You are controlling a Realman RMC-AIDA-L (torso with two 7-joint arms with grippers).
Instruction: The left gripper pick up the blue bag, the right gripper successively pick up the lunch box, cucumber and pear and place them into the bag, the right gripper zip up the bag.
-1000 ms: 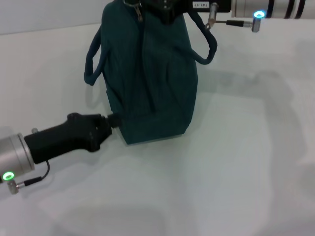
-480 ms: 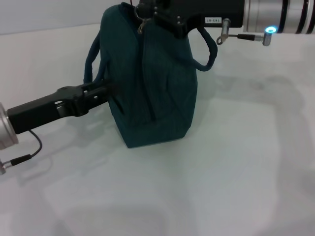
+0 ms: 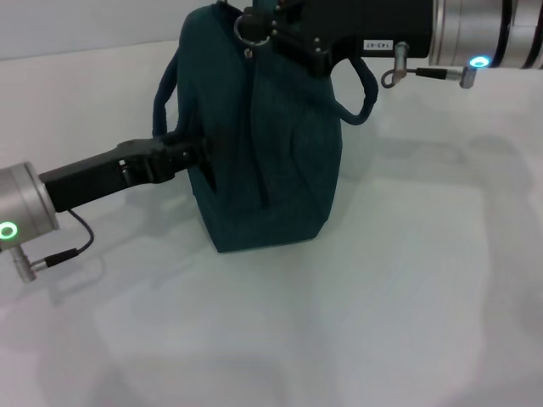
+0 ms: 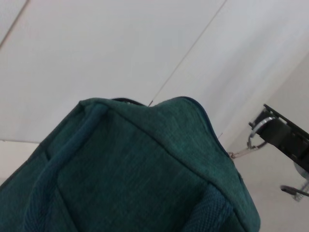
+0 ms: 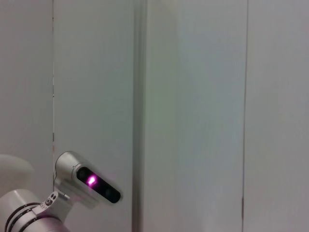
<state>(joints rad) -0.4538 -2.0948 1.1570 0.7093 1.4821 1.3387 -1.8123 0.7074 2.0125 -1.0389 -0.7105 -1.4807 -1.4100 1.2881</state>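
My wrist camera looks close along the blue bag (image 4: 140, 179), its top seam peaked against pale wall panels. Beside it, the right gripper (image 4: 285, 140) holds the zipper's ring pull (image 4: 256, 137).

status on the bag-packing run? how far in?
Late stage. Looks done: no lunch box, cucumber or pear shows on the white table, so they are presumably packed, though the inside of the dark teal fabric bag is hidden. In hand: the left gripper braces the bag's side while the right gripper is at the metal zipper ring on top. Left: finishing the zip; how far it is closed is unclear.
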